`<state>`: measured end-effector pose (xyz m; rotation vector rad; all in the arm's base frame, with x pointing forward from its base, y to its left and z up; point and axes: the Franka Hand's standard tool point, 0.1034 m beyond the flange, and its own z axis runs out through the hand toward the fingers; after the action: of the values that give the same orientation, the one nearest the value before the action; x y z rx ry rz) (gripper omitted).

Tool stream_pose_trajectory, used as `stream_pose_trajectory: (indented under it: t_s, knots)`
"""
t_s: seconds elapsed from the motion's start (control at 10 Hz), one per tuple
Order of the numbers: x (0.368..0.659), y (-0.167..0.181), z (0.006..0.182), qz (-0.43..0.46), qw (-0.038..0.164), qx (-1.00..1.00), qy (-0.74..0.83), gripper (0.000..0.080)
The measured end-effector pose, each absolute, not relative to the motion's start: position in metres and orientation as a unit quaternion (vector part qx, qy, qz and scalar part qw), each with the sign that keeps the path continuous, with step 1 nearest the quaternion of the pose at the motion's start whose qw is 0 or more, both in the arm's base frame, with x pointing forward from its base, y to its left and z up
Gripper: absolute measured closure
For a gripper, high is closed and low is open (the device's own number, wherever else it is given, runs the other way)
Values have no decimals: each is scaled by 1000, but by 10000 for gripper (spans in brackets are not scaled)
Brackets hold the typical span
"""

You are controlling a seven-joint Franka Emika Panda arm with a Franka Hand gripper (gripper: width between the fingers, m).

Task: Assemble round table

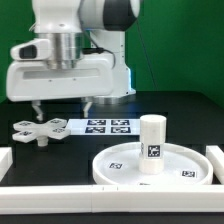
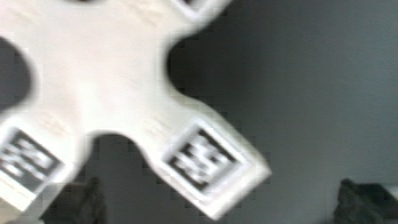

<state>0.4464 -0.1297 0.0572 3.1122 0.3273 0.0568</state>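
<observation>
The white four-armed cross piece [image 1: 38, 130] sits level on a short white post above the black table at the exterior view's left, tags on its arms. My gripper [image 1: 60, 108] hangs open just above it, fingers spread wide and apart from it. In the wrist view the cross piece [image 2: 125, 90] fills much of the picture's left half, and my dark fingertips [image 2: 365, 200] show at the picture's corners with one arm of the cross between them. The short cylindrical post [image 1: 152, 144] stands upright on the large rimmed round disc [image 1: 120, 165] at the front right.
The marker board [image 1: 100, 126] lies flat behind the disc, next to the cross piece. Long white border rails run along the front [image 1: 60, 196] and at the left [image 1: 4, 160] and right [image 1: 217, 160] sides.
</observation>
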Motion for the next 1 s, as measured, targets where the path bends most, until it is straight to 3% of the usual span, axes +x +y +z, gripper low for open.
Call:
stream_pose_trajectory:
  t_s: [0.4,1.0]
  knots:
    - [446,-128,55,16,5,993,115,150]
    - [423,-176,49,8,12,991,136,150]
